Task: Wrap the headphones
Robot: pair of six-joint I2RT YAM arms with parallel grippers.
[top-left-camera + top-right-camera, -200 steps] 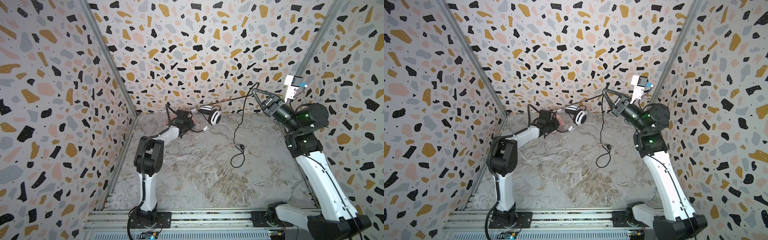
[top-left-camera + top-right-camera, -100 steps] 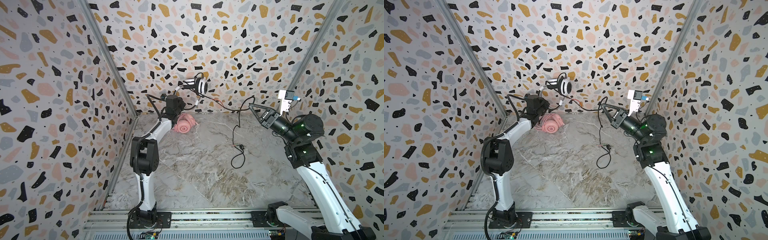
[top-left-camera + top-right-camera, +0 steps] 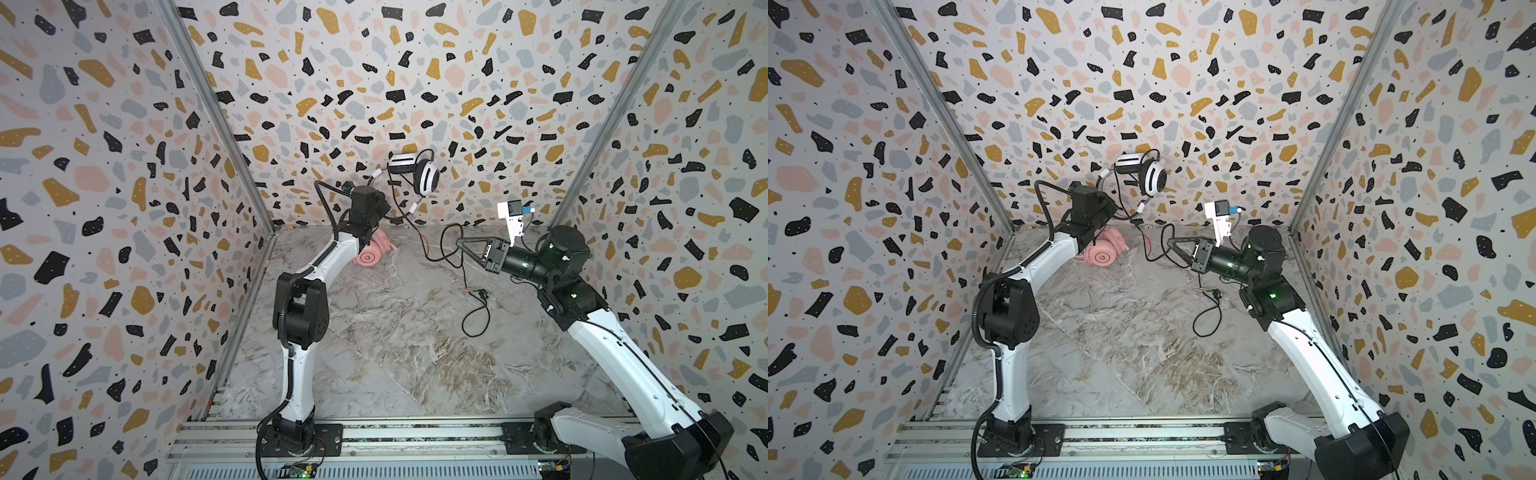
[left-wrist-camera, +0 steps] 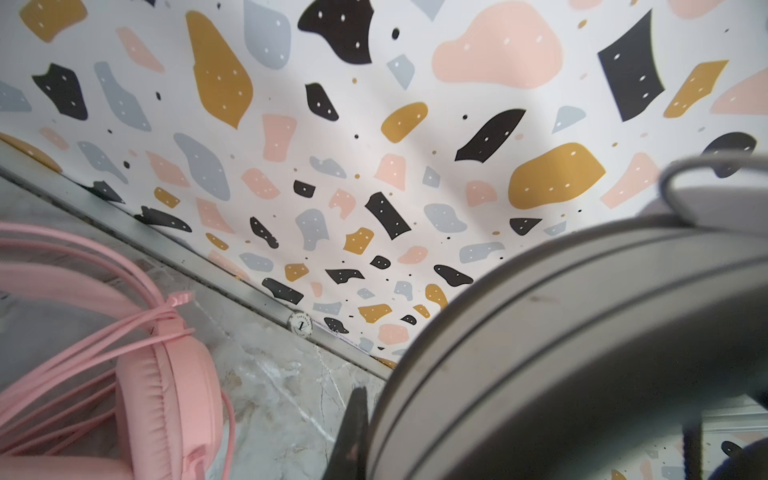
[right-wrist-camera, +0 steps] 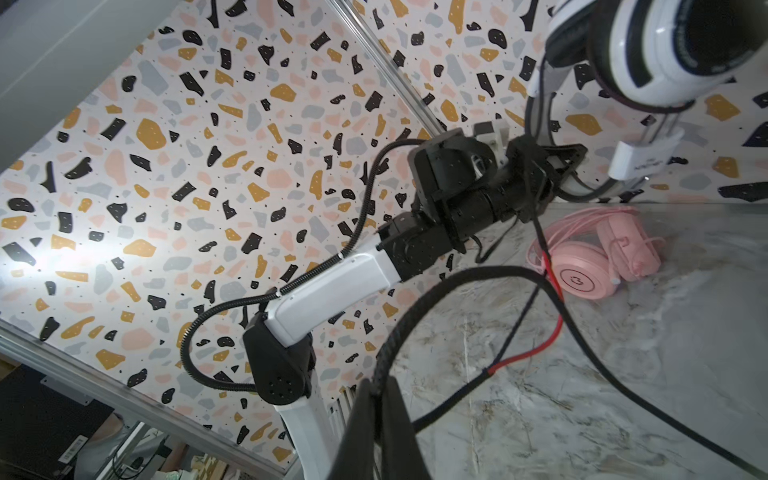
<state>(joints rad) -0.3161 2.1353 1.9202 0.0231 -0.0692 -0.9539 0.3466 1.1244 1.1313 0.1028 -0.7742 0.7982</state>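
Left gripper (image 3: 386, 210), raised near the back wall, was clamped on the headband of the white headset (image 3: 424, 176), which hung in the air with its striped earcup facing the right arm. Right gripper (image 3: 459, 243) was closed tight on the black cord (image 5: 498, 270); from there the cord ran up toward the left gripper, and the rest trailed in a loop onto the table (image 3: 395, 365). The pink headset (image 3: 370, 257) lay on the table below the left arm, close to the back wall, its cord bundled around it.

Two headsets: pink headset (image 3: 369, 257), white headset (image 3: 426, 178). Two cords: pink cord (image 4: 229, 428), black cord (image 5: 490, 270). Two arms: left arm (image 3: 299, 299), right arm (image 3: 615, 353).
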